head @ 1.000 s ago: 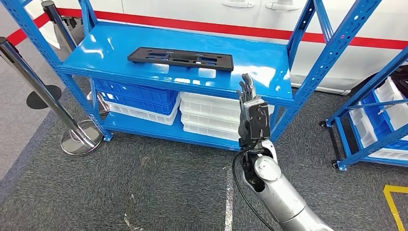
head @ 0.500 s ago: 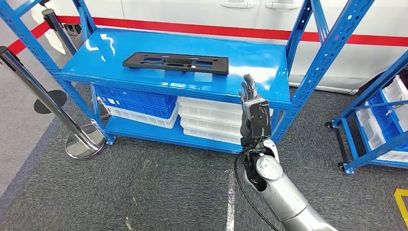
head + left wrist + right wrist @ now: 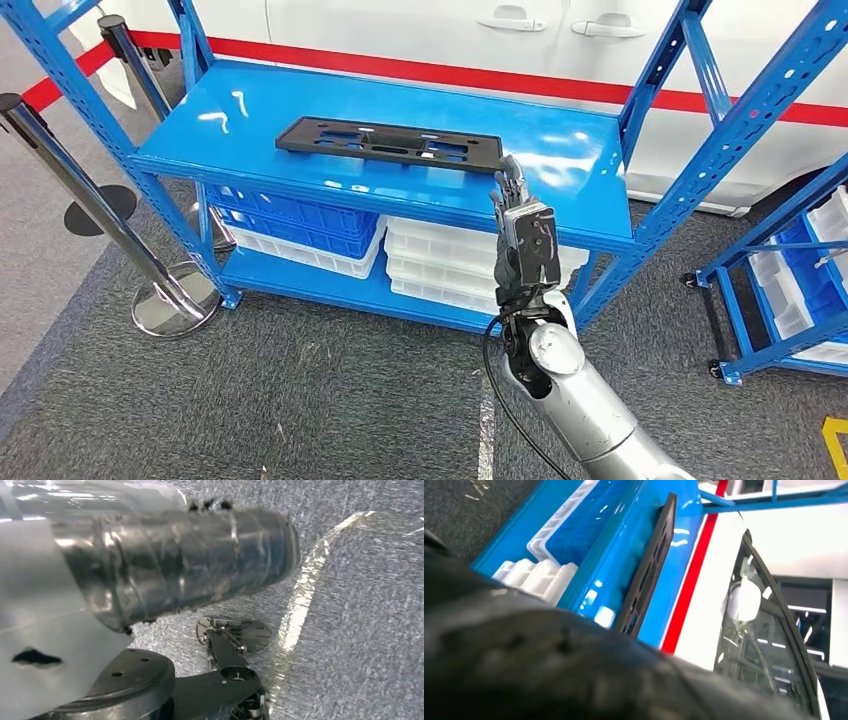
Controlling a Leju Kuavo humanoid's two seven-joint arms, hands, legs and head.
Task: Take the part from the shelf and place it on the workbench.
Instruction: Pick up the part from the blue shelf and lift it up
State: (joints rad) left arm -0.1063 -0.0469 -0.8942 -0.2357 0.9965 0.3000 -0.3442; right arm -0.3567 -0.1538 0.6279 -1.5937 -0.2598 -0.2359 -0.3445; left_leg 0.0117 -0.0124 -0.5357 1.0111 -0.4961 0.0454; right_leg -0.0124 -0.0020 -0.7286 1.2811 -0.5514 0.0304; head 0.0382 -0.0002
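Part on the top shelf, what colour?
Black: the flat slotted part lies on the glossy blue shelf. Head view shows it best.

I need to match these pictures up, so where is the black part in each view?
Head view: black part flat on the blue shelf, upper centre.
Left wrist view: not in it.
Right wrist view: black part, seen edge-on, centre.
Shared landmark: red stripe.

Part (image 3: 389, 143) on shelf (image 3: 250, 105), bins (image 3: 300, 225) beneath
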